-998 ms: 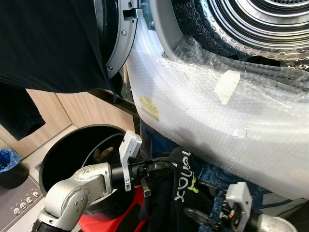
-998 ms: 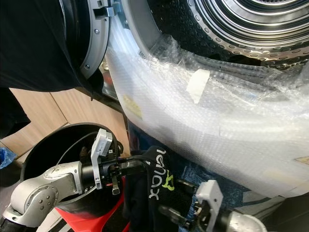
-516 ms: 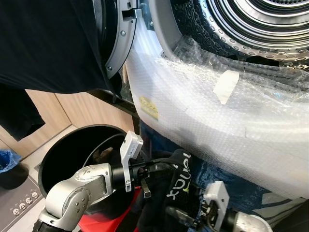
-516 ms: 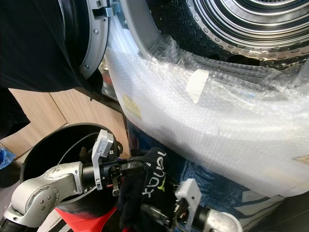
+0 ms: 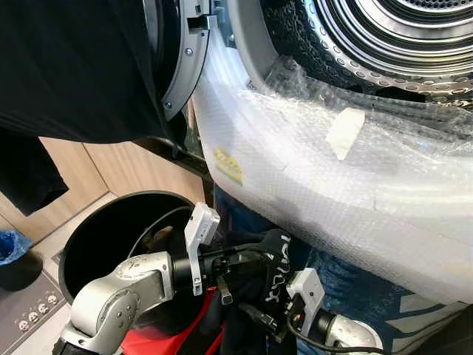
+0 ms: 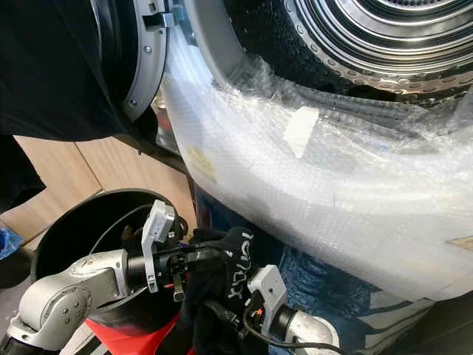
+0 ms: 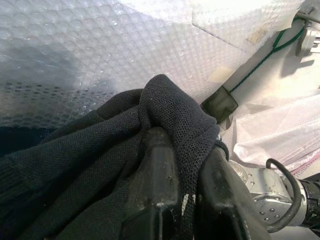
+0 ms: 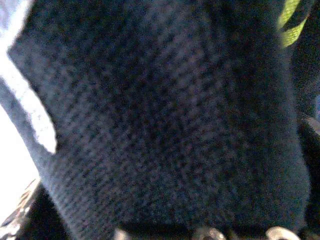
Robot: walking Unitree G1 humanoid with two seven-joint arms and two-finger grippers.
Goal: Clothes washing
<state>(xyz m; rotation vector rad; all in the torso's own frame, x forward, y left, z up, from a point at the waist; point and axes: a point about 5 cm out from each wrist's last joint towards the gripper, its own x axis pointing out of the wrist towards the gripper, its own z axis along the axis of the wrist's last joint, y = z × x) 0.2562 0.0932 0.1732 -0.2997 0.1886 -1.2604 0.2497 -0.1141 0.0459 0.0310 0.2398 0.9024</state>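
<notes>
Below the bubble-wrapped washer (image 5: 318, 185), the left claw (image 7: 182, 197) pinches a black garment (image 5: 270, 255) with unreadable white lettering.

The left tool (image 5: 251, 260) holds a black garment (image 5: 270, 270) just right of a black bucket (image 5: 100, 237), below a bubble-wrapped washer (image 5: 332, 185). The right tool (image 5: 267, 323) reaches into the garment from the near right. The drum (image 5: 384, 37) stands open far right.

Matt knit black garment (image 7: 100, 150), glossy perforated metal drum (image 5: 384, 37), clear bubble wrap (image 5: 332, 192), wood-look cabinet (image 5: 126, 174).
</notes>
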